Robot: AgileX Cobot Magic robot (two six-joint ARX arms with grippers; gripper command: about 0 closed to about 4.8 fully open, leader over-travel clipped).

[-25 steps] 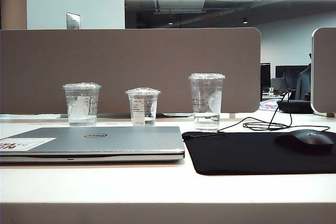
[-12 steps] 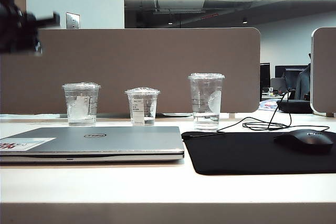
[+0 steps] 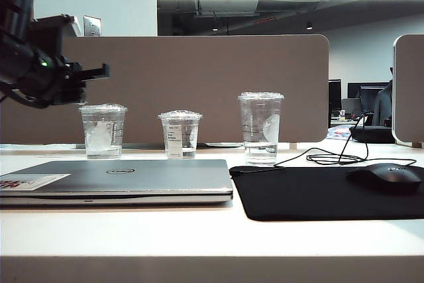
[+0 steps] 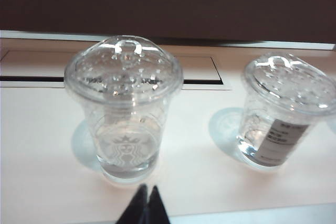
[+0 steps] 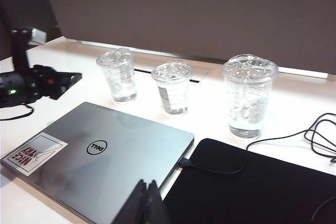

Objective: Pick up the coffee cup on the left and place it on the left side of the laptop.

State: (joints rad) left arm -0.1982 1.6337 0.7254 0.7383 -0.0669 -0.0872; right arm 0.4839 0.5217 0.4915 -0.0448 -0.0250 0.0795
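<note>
The task is barely begun, by the look of things: nothing is lifted yet. The left gripper [image 4: 147,205] hangs in the air with its fingertips pressed together and nothing between them, pointed at the coffee cup [image 4: 124,107], which stands just ahead of and below it, untouched, on the white desk [image 3: 199,236]. The shorter labelled cup [image 4: 283,111] sits off to one side of it. The closed Dell laptop [image 5: 100,156] lies nearer the robot than the cups. The right gripper [image 5: 144,203] hovers short of the laptop, likewise closed and empty. Opening, grasping, carrying and setting the cup down left of the laptop all remain.
</note>
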